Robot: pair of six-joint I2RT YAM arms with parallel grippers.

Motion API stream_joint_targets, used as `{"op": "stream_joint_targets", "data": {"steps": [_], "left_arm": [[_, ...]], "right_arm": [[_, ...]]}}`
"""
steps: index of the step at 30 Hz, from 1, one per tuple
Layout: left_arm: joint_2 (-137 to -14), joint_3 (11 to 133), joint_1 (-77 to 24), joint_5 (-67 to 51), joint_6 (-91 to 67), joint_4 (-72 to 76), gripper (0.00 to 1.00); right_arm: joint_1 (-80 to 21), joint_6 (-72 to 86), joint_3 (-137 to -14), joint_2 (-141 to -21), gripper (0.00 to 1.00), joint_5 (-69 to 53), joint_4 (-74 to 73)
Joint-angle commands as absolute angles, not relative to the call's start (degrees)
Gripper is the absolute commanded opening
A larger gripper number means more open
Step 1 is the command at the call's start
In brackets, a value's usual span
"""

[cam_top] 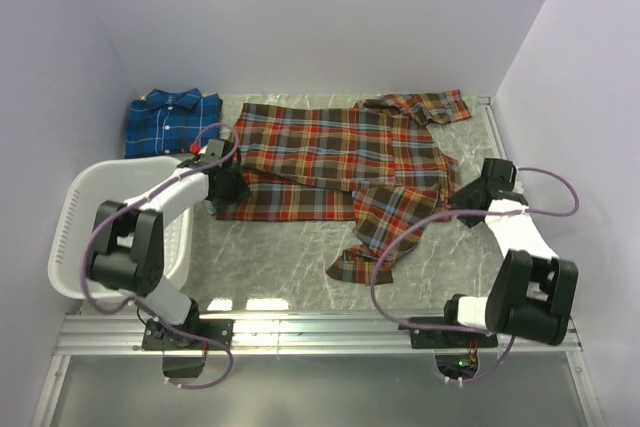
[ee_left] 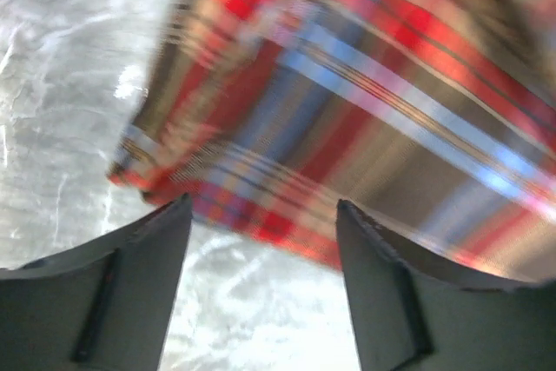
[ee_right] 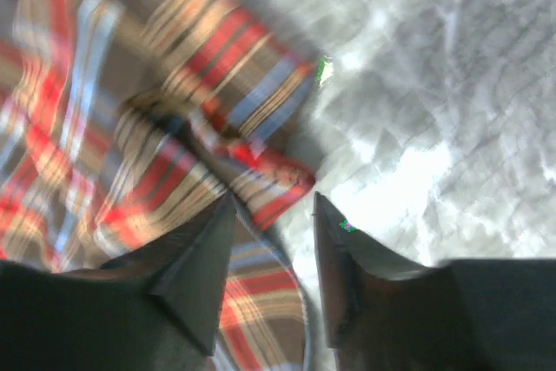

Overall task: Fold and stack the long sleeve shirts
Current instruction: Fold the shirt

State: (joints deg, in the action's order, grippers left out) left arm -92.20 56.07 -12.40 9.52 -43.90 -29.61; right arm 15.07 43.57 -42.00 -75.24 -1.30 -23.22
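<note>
The red-orange plaid long sleeve shirt (cam_top: pixel 340 152) lies spread across the middle of the table, one sleeve trailing toward the front. A blue plaid shirt (cam_top: pixel 172 119) sits folded at the back left. My left gripper (cam_top: pixel 232 185) is at the red shirt's left hem. In the left wrist view it (ee_left: pixel 263 210) stands open over bare table, the shirt's edge (ee_left: pixel 391 84) just beyond the fingertips. My right gripper (cam_top: pixel 462 197) is at the shirt's right edge. In the right wrist view its jaws (ee_right: pixel 274 202) stand apart, open, with plaid cloth (ee_right: pixel 130 128) lying under and beside the left finger (ee_right: pixel 204 258).
A white slotted basket (cam_top: pixel 75 237) stands at the left, beside the left arm. The grey marbled tabletop (cam_top: pixel 290 247) shows in front of the shirt. Walls close in the back and both sides.
</note>
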Motion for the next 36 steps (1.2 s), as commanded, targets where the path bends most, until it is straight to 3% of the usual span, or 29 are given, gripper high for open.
{"op": "stream_joint_targets", "data": {"steps": [1,3,6,14,26,34,36], "left_arm": [[-84.4,57.7,-18.1,12.8,-37.9,-29.2,0.75],[-82.4,58.0,-24.1,15.7,-36.0,-28.2,0.79],[-78.7,56.5,-30.9,14.8,-31.1,-24.0,0.8],[-73.8,51.7,-36.5,12.4,-29.5,-17.3,0.82],[-72.7,53.3,-37.0,16.3,-27.4,-18.7,0.82],[-77.1,58.4,-36.8,18.4,-23.0,-19.1,0.82],[-77.3,58.4,-36.9,18.9,-22.3,-18.4,0.82]], "right_arm": [[11.4,38.9,-44.2,-69.8,0.55,1.4,-27.2],[7.7,36.7,-44.9,-67.7,0.65,2.3,-29.1],[1.9,33.9,-46.2,-66.4,0.71,2.0,-32.6],[-9.0,35.4,-40.6,-64.0,0.71,-3.3,-39.5],[-18.0,38.2,-35.9,-67.2,0.71,-7.6,-37.4],[-20.4,39.4,-36.8,-69.3,0.44,-9.0,-36.0],[-20.3,39.8,-38.0,-69.1,0.24,-8.8,-36.0]]}}
